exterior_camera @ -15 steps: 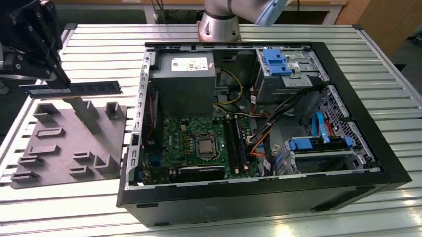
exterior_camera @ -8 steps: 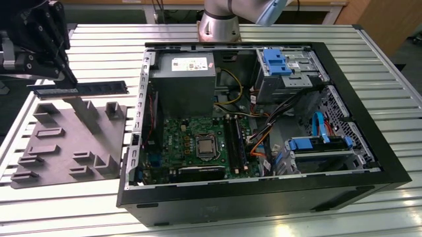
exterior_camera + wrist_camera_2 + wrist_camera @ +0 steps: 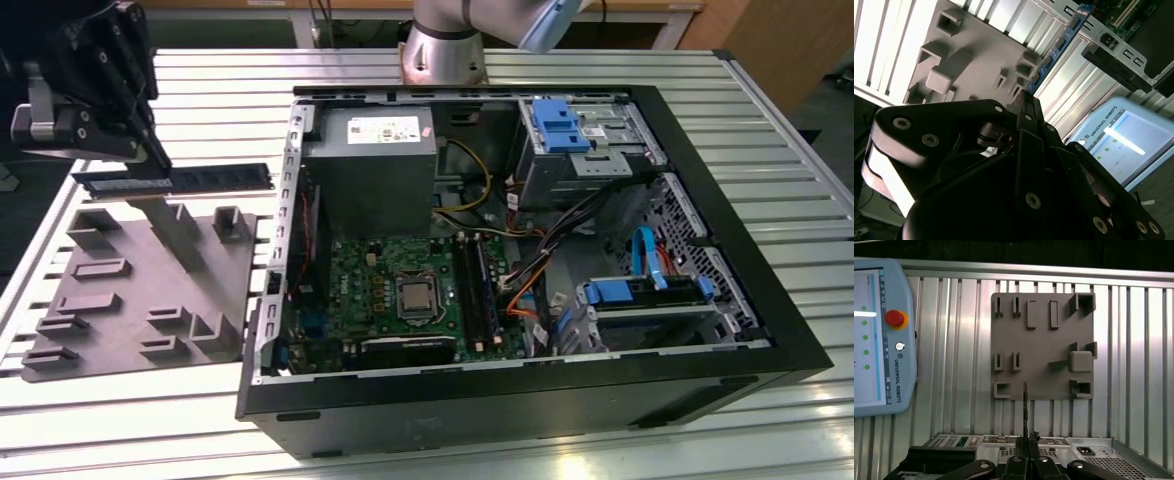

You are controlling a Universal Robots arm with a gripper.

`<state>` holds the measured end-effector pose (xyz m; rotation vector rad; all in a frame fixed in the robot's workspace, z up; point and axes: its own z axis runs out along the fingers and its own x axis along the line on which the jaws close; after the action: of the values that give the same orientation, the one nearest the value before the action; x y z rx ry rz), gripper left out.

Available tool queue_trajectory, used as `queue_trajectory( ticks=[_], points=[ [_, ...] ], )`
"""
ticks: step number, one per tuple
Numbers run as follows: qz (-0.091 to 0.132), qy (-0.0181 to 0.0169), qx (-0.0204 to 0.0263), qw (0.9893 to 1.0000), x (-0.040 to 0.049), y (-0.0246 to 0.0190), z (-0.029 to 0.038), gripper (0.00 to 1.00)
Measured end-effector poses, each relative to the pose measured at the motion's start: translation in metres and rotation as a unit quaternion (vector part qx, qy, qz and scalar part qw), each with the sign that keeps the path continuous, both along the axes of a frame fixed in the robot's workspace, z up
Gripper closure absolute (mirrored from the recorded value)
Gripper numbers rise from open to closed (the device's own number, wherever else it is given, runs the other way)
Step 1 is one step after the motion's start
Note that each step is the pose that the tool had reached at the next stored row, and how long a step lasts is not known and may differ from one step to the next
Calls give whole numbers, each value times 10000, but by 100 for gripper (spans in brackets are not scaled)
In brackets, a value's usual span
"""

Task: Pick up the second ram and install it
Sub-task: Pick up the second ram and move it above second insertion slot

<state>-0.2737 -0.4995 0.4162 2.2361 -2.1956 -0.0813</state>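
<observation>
Hand (image 3: 144,165) sits at the exterior view's left, fingers pinched near the middle of the second ram (image 3: 200,180). The board hangs level and touches nothing, one end pointing toward the case. Both wrist views agree: second ram (image 3: 1025,400) reads edge-on straight out of the hand (image 3: 1029,437) in the first wrist view, and as a blue strip (image 3: 1059,45) in the second wrist view. Counter (image 3: 240,70) is slatted aluminium and carries everything. Computer case (image 3: 534,400) lies on its side with the panel off. Grey fixture tray (image 3: 134,300) sits just beside the case on the exterior view's left, all moulded posts and pockets; the second ram is above its far edge, not touching it. Inside the case: green motherboard (image 3: 387,270), grey power supply (image 3: 367,165) next to it, drive cages (image 3: 574,160) with blue clips (image 3: 558,125), and loose orange and black cables (image 3: 527,285). Memory slots (image 3: 477,290) run beside the processor socket (image 3: 416,295); something dark looks seated in one, can't confirm. Handling, my read: light, stiff, thin, fragile, with bare chips and edge contacts. Take it by the board's short ends or long edges, off the contacts. An end grip leaves a long lever, so any side load twists it.
</observation>
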Motion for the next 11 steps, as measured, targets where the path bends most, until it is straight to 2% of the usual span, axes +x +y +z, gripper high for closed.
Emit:
queue_trajectory(
  ticks=[11],
  points=[
    [0, 0, 0, 10000, 138, 0, 0, 88]
  ],
)
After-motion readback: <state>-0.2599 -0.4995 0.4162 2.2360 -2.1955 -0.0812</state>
